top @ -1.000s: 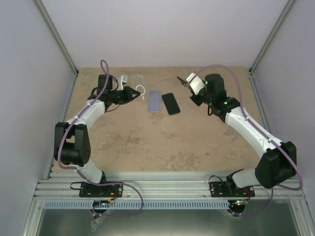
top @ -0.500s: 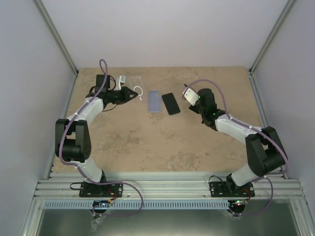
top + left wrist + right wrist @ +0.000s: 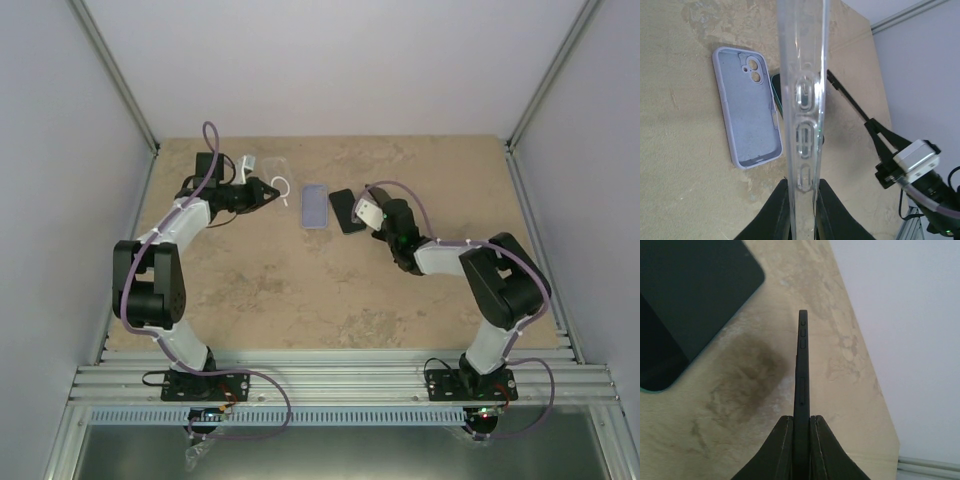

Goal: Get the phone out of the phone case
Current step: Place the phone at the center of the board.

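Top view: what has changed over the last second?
The right gripper, shut on a phone, swung leftward and toward the near edge, up to the second phone lying flat. The left gripper with its clear case, the lavender case and the second phone stayed about where they were.

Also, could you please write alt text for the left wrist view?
The left gripper clamps a clear phone case edge-on, up the frame's middle. Behind it on the table lie an empty lilac case and a partly hidden dark phone.
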`<state>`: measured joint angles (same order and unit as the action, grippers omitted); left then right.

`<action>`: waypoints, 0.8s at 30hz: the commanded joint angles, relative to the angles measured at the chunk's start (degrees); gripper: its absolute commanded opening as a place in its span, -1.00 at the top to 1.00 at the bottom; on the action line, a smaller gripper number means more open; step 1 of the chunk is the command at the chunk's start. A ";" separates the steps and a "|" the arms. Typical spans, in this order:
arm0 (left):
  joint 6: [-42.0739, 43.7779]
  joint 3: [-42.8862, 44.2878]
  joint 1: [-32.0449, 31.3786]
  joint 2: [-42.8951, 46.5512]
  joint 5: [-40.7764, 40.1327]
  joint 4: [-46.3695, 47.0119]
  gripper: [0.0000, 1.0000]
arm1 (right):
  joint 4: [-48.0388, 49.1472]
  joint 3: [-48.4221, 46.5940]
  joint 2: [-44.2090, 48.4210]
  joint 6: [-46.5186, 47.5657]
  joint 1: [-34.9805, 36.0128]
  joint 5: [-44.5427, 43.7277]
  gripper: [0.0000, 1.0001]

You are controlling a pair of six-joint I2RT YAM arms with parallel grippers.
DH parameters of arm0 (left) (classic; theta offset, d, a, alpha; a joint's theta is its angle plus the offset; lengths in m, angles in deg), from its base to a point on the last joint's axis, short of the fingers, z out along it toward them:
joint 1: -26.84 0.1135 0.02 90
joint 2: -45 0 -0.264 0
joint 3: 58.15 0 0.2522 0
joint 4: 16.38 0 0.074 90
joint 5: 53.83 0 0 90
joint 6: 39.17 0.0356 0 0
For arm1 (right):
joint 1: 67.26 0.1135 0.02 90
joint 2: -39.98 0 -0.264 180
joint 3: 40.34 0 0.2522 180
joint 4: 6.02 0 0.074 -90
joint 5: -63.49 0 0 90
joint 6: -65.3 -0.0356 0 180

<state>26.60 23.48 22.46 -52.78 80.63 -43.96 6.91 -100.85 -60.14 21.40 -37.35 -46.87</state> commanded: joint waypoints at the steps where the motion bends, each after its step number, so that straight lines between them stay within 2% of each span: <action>1: 0.53 1.59 0.47 -0.31 -0.98 -0.05 1.00 | 9.02 0.67 -3.18 1.60 1.61 -4.05 0.93; 12: 1.56 1.35 0.70 -0.22 -1.52 -0.45 1.00 | 11.04 1.36 -8.55 1.21 3.90 -5.83 0.52; 24: 2.49 1.26 1.04 -1.17 -2.56 -1.09 1.00 | 7.88 2.59 -8.79 -1.57 5.49 -4.55 0.35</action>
<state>27.89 23.48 23.16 -53.24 78.71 -44.84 13.87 -98.53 -68.62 21.73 -32.43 -51.79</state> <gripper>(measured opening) 0.101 0.317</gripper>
